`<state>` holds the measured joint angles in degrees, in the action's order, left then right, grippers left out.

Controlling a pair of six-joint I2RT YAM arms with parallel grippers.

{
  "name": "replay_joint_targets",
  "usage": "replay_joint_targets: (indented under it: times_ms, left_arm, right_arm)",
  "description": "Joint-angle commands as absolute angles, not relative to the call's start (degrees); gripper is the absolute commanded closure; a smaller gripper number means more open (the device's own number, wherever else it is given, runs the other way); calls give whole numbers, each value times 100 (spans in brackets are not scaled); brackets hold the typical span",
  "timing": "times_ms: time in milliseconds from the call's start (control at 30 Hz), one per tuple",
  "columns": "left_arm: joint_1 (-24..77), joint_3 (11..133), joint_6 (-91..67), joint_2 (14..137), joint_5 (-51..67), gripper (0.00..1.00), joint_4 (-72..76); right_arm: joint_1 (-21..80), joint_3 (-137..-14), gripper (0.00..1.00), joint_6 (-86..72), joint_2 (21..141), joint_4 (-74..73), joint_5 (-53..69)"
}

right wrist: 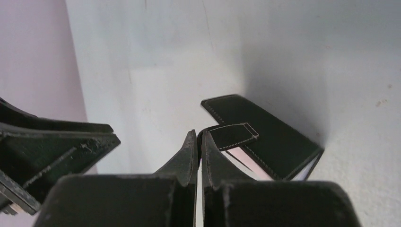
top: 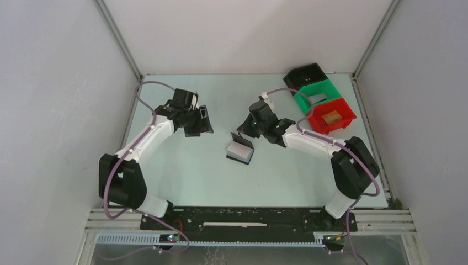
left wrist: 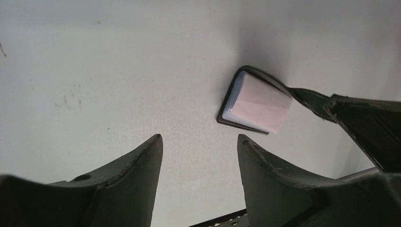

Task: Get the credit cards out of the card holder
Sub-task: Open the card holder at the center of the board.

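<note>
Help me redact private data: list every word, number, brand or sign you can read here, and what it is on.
None can be read.
The face of the pale grey credit card shows no legible print.
The black folding leather card holder shows only stitching.

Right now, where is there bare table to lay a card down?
Widest: the near strip of table between the card holder and the arm bases. Also the far middle, between the left gripper and the black bin. Crowded: the far-right corner with three bins, and around the holder, where the right gripper pinches its tab.
</note>
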<state>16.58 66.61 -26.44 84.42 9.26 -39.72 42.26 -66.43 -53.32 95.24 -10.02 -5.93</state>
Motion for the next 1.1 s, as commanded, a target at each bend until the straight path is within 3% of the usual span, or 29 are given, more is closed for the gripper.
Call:
replay_joint_targets:
  times_ms: [0,200,500,800,933,1067]
  left_arm:
    - [1644,7136,-2487,8429,1121,36,-4051]
    - [1651,7174,-2479,8511,1347,35,-4035]
    - [2126,7097,-2538,8860,1570,36,-3934]
    - [2504,7343,-2778,9461,1874,36,-3615]
    - [2620,7357,-2931,9596,2463,41,-3303]
    - [2780,7489,-2988,9785,2462,37,-3141]
  right_arm:
    - [3896,-6935,100,-5849,9648,-403,-63]
    - [3316,-6654,100,-5966,9486,-503,-60]
    - [2291,-5124,100,-6139,8941,-609,148]
    - [2432,-3590,100,-6374,8481,-418,159]
    - [2605,-3319,100,-6364,8345,-461,6]
    - [2681,-3210,100,-6362,8402,-319,0]
